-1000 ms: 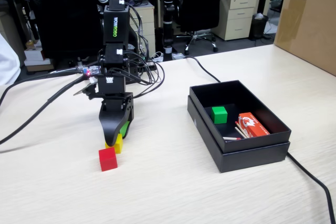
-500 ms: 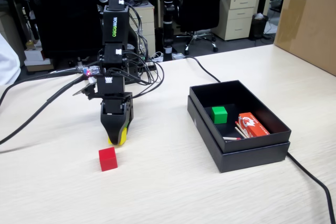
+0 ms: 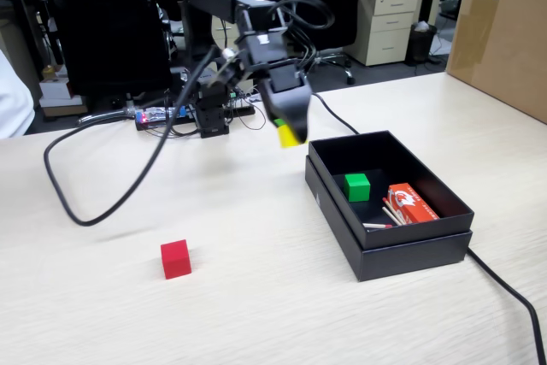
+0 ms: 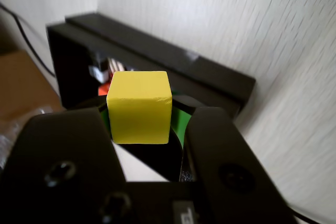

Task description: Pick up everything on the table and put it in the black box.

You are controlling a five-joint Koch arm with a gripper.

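though blurred, plain yellow cube (image 4: pixel 139 107)

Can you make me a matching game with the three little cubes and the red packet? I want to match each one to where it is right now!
Things:
1. yellow cube
2. red cube
3. green cube
4. red packet

Places:
A. on the bare table, far from the box
B. in the black box, near its middle
C. held up in the air by the gripper
D. in the black box, by the right wall in the fixed view

Pairs: 1-C, 2-A, 3-B, 4-D
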